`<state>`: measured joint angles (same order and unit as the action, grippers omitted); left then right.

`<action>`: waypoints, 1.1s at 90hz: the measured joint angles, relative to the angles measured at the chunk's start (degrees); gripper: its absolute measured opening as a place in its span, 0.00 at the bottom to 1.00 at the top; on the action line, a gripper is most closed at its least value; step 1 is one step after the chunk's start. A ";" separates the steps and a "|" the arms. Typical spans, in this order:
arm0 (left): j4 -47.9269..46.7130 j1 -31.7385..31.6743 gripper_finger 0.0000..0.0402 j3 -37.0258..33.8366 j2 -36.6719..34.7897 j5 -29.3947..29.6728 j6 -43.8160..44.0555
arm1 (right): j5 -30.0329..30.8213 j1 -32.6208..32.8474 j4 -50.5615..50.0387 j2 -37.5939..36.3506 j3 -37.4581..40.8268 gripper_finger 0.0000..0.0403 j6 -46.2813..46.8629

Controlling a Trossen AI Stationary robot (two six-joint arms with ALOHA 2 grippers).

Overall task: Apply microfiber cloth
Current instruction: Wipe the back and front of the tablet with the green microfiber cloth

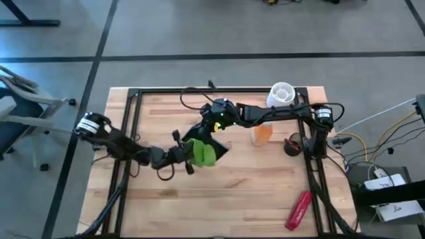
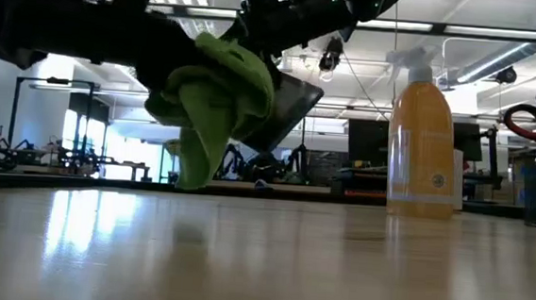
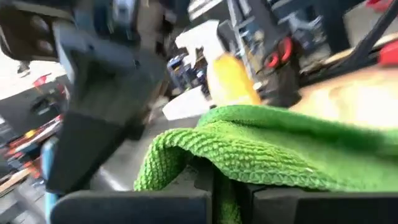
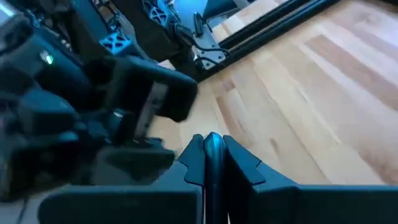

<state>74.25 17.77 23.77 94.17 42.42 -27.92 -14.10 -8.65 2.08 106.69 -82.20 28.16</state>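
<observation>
Left end effector (image 1: 188, 154) clamps microfiber cloth (image 1: 204, 153) against the raised dark device (image 2: 285, 109).

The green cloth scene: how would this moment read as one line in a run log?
left gripper: shut on microfiber cloth, lifted | right gripper: shut on dark flat device, lifted | cloth against device | spray bottle: upright

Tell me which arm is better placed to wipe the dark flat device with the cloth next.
Left, probably. The left gripper is shut on the green cloth, lifted beside the dark device, which the right gripper is holding off the table.
</observation>
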 joint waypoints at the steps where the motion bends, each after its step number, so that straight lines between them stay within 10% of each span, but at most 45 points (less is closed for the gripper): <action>1: 0.12 -0.04 0.00 0.32 0.47 -0.04 0.00 | 0.03 0.07 -0.02 0.00 0.01 0.02 -0.09; 42: -1.32 1.20 0.00 15.44 13.84 -13.97 3.27 | -0.79 -1.11 -0.11 -0.24 -0.06 0.02 -1.53; 79: -2.57 6.22 0.00 12.73 9.94 3.86 -5.45 | -1.10 -0.99 -1.89 -0.20 -0.02 0.02 -2.16; 99: 9.98 -0.94 0.00 8.46 7.89 -2.51 -6.56 | -1.39 -0.19 -1.89 -0.17 -0.02 0.02 -2.18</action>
<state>84.23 16.83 32.23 102.06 39.91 -34.48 -15.49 -8.84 0.19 106.52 -82.21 25.98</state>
